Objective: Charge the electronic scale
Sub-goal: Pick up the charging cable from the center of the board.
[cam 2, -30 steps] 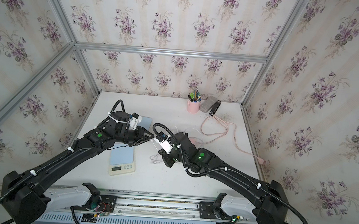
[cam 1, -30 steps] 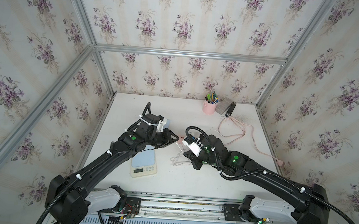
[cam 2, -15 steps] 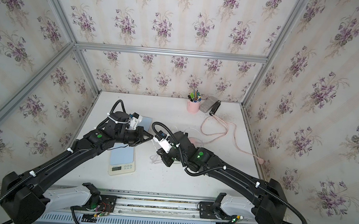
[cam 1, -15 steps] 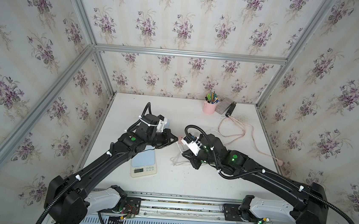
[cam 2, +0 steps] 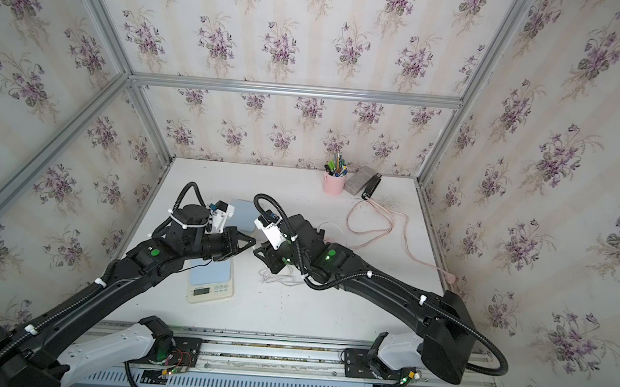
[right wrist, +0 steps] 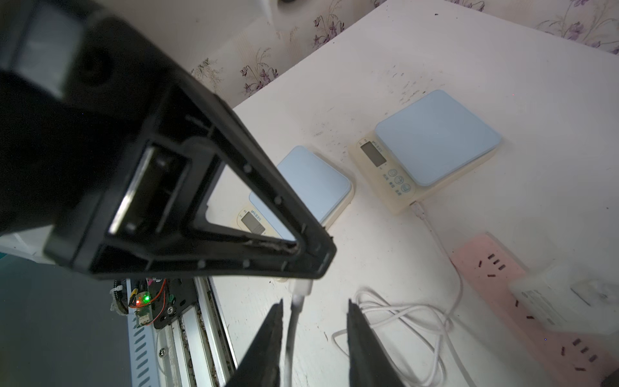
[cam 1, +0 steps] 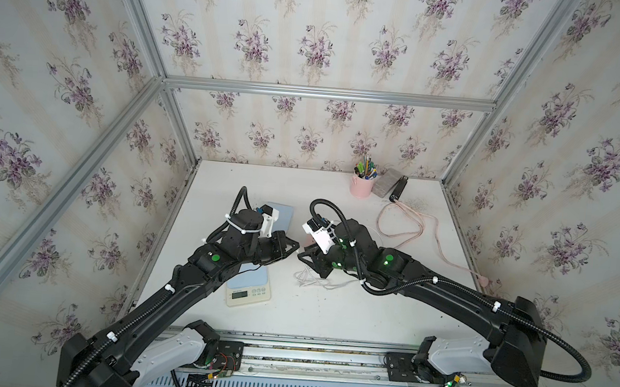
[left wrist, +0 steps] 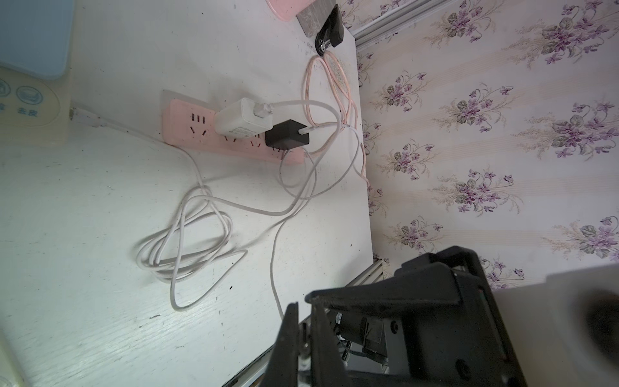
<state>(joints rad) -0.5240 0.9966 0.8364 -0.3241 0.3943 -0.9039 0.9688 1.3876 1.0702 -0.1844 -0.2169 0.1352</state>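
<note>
— Where is the electronic scale [cam 1: 248, 290] sitting?
— It is lying on the table [cam 1: 328, 318], left of centre and toward the near edge, partly under the left arm. Its long axis is running near to far, with the display end pointing at the near edge.
— What is the left tool [cam 1: 294, 245] doing?
— It is pinching the plug end of the white cable [right wrist: 292, 326], fingers closed narrow, above the table just right of the scale.
— And the right tool [right wrist: 314, 305]?
— It is standing with jaws apart, the cable running through the gap. A second scale [right wrist: 435, 137] is lying farther back, with a cable plugged into its side.
</note>
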